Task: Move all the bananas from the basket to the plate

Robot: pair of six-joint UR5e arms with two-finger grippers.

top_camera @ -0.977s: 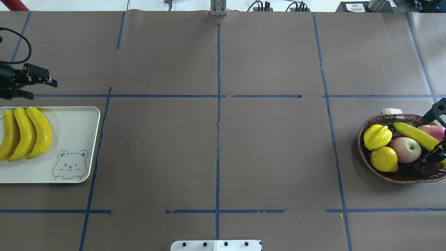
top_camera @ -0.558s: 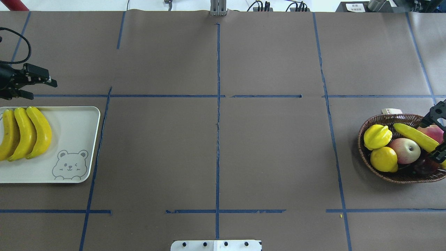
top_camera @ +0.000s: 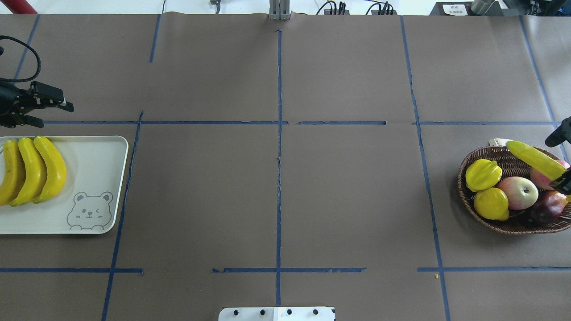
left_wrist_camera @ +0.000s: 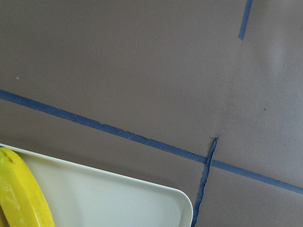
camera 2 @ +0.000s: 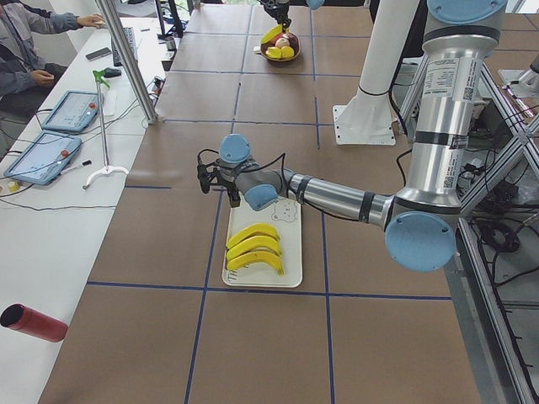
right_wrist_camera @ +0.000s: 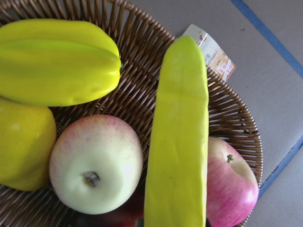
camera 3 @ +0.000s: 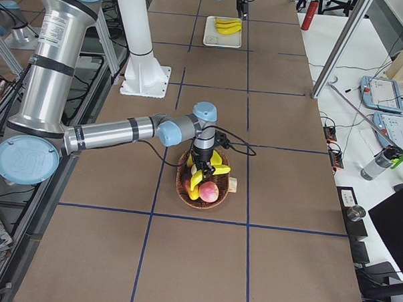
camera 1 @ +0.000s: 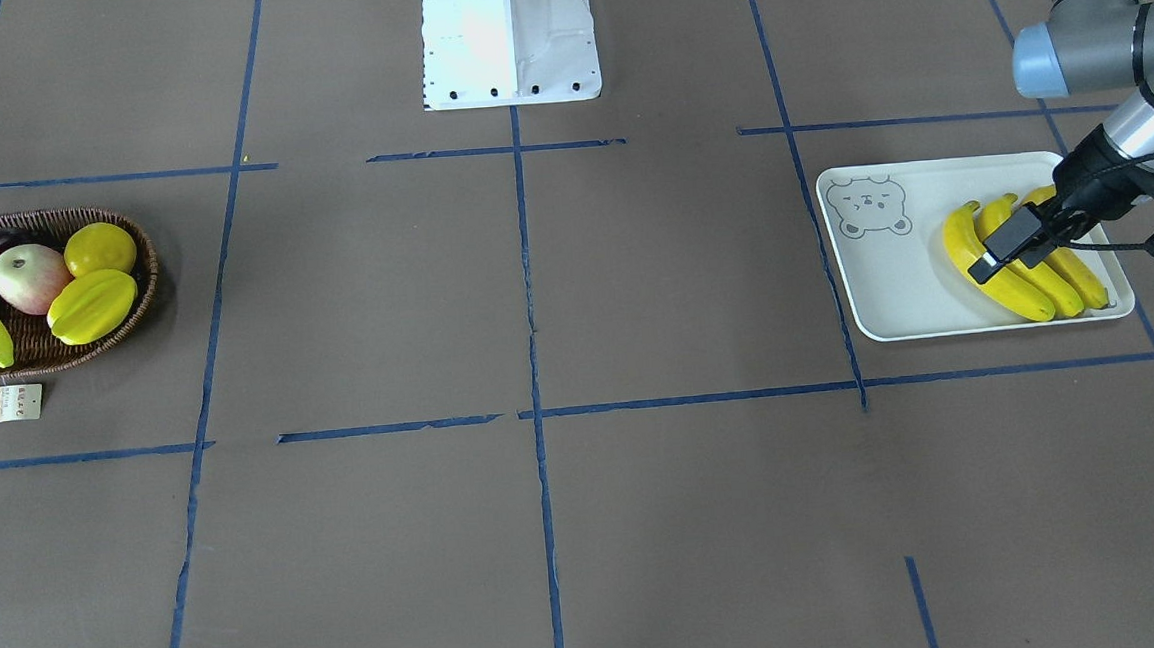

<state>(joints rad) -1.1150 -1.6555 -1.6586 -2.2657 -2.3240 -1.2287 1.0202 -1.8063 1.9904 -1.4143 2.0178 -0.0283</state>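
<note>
My right gripper is shut on a pale lemon-yellow banana and holds it lifted over the far side of the brown wicker basket. The right wrist view shows this banana above the basket's rim. Three bright yellow bananas lie side by side on the pale plate with the bear drawing. My left gripper is open and empty, just beyond the plate's far edge. The front view shows the left gripper in front of the plated bananas.
The basket also holds a ridged yellow starfruit, a round lemon-like fruit, two red-green apples and a dark purple fruit. A paper tag lies beside the basket. The white robot base stands at the table's near edge.
My right gripper has lifted the pale banana up out of the basket, uncovering the dark purple fruit. The left gripper and the plated bananas have not moved.
</note>
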